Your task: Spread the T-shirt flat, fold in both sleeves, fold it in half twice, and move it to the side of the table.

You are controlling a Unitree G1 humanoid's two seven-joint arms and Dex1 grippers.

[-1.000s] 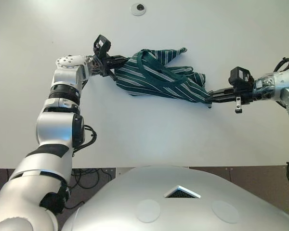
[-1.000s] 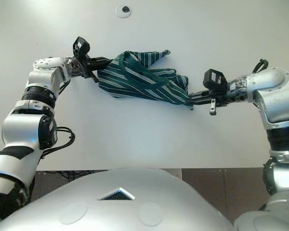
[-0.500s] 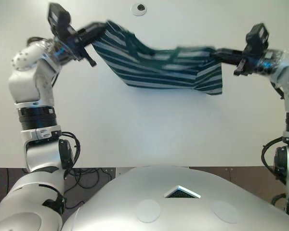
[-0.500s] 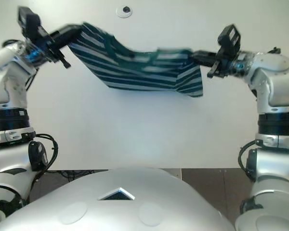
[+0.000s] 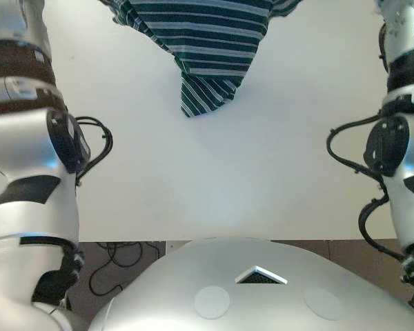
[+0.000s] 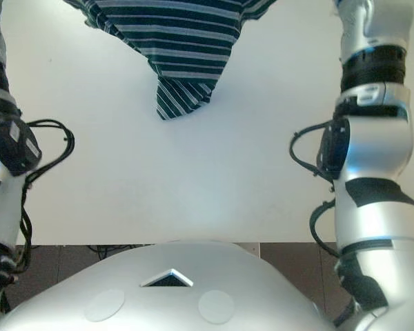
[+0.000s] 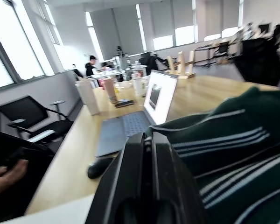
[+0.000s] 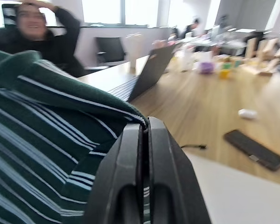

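Over the far half of the white table (image 5: 214,179), the dark green T-shirt (image 5: 200,41) with thin white stripes hangs between the 2 arms. Its upper part spreads wide and runs off the top of the head views. The cloth narrows downward to 1 bunched tip, slightly left of the table's middle. Cannot tell if that tip touches the tabletop or hangs just above it. The near half of the table carries nothing of the shirt.

In the left wrist view, the left gripper (image 7: 151,140) has its 2 black fingers pressed together, with a fold of striped fabric pinched between them. The cloth drapes off to one side of the fingers. In the right wrist view, the right gripper (image 8: 146,126) is likewise clamped narrow on a fold of the shirt, and the fabric bunches beside it.

Behind the left gripper is a long wooden desk (image 7: 205,93) with an open laptop (image 7: 156,95) and a black mouse (image 7: 99,168). Behind the right gripper, a dark phone (image 8: 254,149) lies flat on wooden desk.
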